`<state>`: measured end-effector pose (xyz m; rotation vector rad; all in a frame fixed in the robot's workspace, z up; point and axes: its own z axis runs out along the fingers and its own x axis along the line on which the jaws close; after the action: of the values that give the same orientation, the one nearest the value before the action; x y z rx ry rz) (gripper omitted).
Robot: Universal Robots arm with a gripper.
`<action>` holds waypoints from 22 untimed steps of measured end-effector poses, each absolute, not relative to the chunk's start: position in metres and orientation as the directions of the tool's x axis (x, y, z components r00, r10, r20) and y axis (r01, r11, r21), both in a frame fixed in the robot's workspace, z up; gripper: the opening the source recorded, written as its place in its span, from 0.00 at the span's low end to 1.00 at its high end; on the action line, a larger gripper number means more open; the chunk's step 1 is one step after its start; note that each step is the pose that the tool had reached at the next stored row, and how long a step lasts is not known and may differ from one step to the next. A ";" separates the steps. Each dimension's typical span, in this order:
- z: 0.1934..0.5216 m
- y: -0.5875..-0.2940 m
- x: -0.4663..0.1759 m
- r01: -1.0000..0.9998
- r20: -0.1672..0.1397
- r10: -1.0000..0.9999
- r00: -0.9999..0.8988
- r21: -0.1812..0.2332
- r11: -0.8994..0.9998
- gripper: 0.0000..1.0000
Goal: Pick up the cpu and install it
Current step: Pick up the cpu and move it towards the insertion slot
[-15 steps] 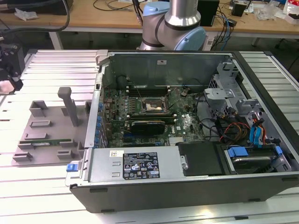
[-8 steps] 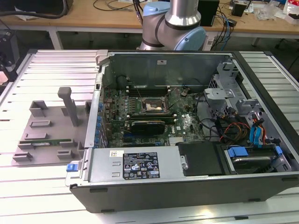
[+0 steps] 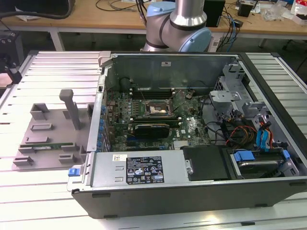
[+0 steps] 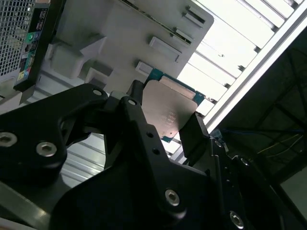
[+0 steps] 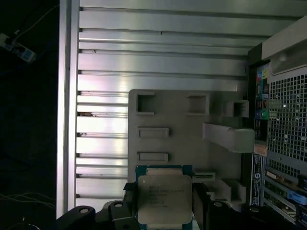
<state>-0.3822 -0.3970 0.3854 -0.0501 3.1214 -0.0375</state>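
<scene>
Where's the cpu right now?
In both wrist views the cpu is clamped between the fingers of the gripper, over the grey plastic tray that lies on the slatted table beside the open computer case.

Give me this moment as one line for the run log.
gripper: shut on cpu | cpu: held above grey fixture tray | install: not yet done

In both wrist views the cpu (image 5: 164, 196) sits in the gripper (image 5: 164, 207) over the tray (image 5: 182, 124) on the table (image 5: 168, 62).
</scene>
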 end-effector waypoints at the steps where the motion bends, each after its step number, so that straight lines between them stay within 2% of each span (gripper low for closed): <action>1: 0.385 -0.397 -0.378 -0.032 -0.019 -0.032 -0.999 -0.024 0.999 0.55; 22: 0.385 -0.397 -0.319 -0.032 -0.019 -0.032 -0.999 -0.025 0.999 0.55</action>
<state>-0.3191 -0.3970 0.3853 -0.0501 3.1213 -0.0380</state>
